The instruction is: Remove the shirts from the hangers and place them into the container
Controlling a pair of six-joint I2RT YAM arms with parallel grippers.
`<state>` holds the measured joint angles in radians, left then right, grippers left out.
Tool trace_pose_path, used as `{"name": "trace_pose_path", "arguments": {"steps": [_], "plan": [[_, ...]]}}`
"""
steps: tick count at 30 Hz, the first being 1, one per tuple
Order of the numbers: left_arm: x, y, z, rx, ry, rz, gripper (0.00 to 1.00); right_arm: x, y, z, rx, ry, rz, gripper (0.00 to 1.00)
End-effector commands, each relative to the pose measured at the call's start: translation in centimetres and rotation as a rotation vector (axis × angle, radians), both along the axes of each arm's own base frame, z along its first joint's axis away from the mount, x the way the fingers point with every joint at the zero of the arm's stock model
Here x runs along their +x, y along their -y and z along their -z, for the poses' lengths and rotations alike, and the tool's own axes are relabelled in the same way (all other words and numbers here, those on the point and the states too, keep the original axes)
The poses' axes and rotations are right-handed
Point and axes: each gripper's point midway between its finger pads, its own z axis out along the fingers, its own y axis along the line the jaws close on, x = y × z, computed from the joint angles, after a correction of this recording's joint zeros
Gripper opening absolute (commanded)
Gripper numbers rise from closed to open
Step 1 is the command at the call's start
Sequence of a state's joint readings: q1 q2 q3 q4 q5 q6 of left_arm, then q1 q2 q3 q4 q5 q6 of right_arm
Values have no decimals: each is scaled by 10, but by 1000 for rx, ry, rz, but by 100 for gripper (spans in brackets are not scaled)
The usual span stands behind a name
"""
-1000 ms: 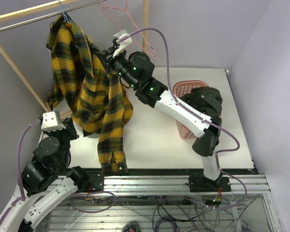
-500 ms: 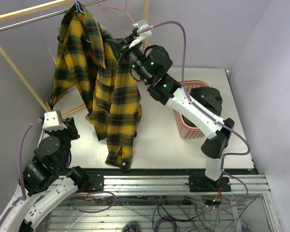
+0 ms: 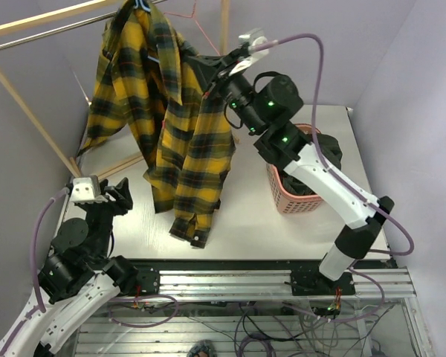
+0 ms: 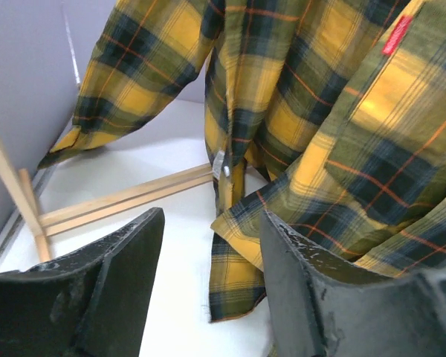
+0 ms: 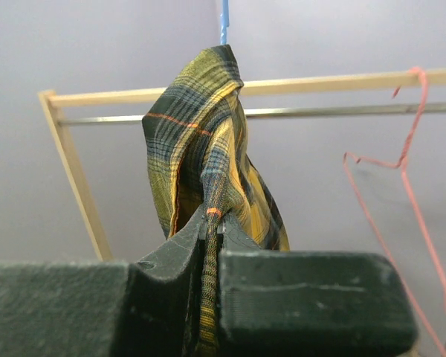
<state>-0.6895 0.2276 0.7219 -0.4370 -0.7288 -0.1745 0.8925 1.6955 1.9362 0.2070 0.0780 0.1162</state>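
Observation:
The yellow-and-black plaid shirt (image 3: 186,141) hangs from a light blue hanger (image 3: 139,4) lifted off the rail, its hem trailing on the table. My right gripper (image 3: 207,80) is raised high and shut on a fold of the shirt (image 5: 208,171) near the collar; the blue hanger's hook (image 5: 223,22) shows above it. My left gripper (image 3: 116,195) sits low at the near left, open and empty, with the shirt's hem (image 4: 245,290) lying just beyond its fingers (image 4: 305,290). The bare pink hanger (image 3: 201,26) hangs on the rail. The pink container (image 3: 291,199) stands at the right with dark cloth (image 3: 325,147) in it.
A wooden rack holds the rail (image 5: 320,111); its slanted post (image 3: 30,97) is at the left and its base bar (image 4: 119,201) lies on the table behind the left gripper. Purple walls close in at the back and right.
My right arm has lifted the plaid shirt up and to the right, dragging its hem off the table's front edge. The left gripper has opened and shifted slightly forward.

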Motion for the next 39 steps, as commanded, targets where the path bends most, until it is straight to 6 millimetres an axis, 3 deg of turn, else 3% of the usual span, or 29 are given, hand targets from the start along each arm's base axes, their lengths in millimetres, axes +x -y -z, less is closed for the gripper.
{"name": "trace_pose_path", "arguments": {"steps": [1,9,15,18,22,24,29,34,39], "plan": [[-2,11,-23,-45,115,79,68,-22,42,-65,153,121,7,0],[6,22,-37,-68,124,97,76,-41,59,-66,137,113,-16,0],[26,39,-80,-1,154,111,83,-75,89,-52,99,87,-50,0],[36,50,-103,37,171,133,84,-92,108,-33,75,54,-55,0],[45,71,-127,77,217,202,85,-114,131,5,58,-24,-77,0],[46,82,-135,101,254,247,84,-121,138,30,57,-72,-92,0],[45,109,-145,152,314,374,84,-143,156,64,86,-140,-130,0],[31,140,-151,192,363,559,80,-154,166,83,72,-156,-140,0],[22,154,-157,197,397,647,78,-161,173,92,60,-163,-145,0]]}}
